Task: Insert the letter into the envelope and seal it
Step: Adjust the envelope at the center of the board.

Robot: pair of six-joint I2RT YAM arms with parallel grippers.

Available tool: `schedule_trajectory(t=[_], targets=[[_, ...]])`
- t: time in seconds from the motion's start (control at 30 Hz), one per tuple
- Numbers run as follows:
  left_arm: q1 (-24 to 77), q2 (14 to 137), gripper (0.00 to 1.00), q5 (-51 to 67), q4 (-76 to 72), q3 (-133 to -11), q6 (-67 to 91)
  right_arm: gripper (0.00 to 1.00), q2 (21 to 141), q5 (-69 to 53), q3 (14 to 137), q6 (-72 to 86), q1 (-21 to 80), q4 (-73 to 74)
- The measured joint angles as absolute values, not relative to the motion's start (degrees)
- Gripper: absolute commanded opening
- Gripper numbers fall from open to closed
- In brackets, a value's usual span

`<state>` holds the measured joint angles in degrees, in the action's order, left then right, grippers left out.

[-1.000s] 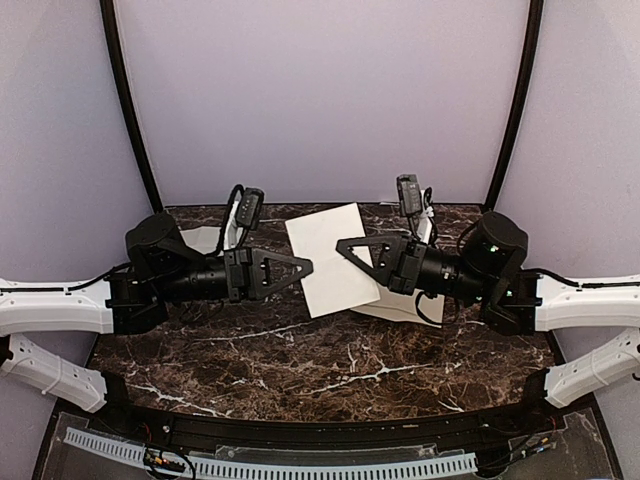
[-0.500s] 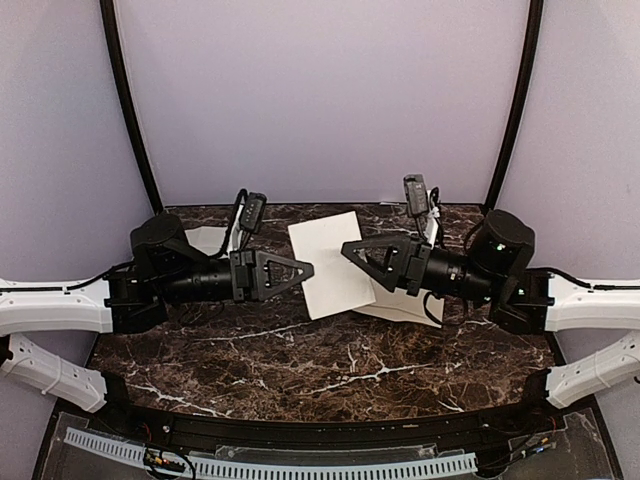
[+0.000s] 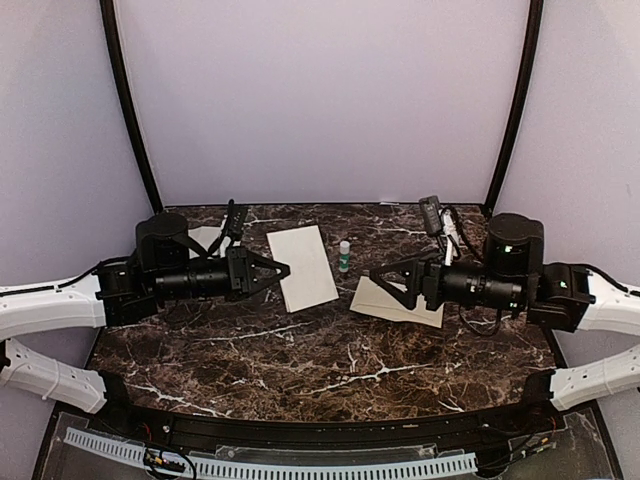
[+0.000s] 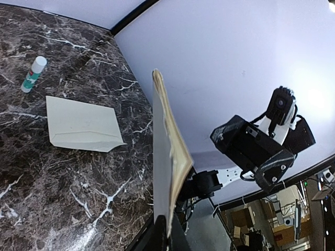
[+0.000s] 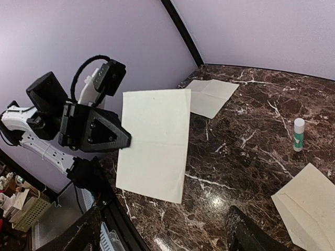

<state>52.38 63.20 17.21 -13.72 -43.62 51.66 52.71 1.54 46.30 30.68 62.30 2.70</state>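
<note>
spread under everything: dark marble tabletop [image 3: 300, 370]. lifted off it, free for sliding in later: the letter [image 3: 305, 268], pinched by one edge in the closed left fingers [image 5: 112, 137]. lying flat by the spread, empty right fingers [image 5: 246, 232], probably awaiting pinning or opening: the envelope [image 3: 395, 308]. parked between both papers, handy for sealing: glue stick [image 3: 344, 256].

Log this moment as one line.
left end effector: shut on letter, held aloft | right end effector: open, near envelope | glue stick: untouched
</note>
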Motion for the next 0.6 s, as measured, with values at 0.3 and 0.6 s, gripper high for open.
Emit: schedule_trajectory(t=[0.3, 0.6], targets=[[49.21, 62.85, 0.00, 12.95, -7.42, -41.85, 53.43, 0.79, 63.33, 8.75, 48.47, 30.74, 63.18, 18.61], [48.49, 62.85, 0.00, 12.58, -5.04, -39.33, 53.52, 0.84, 73.56, 12.97, 51.44, 28.32, 62.00, 27.14]])
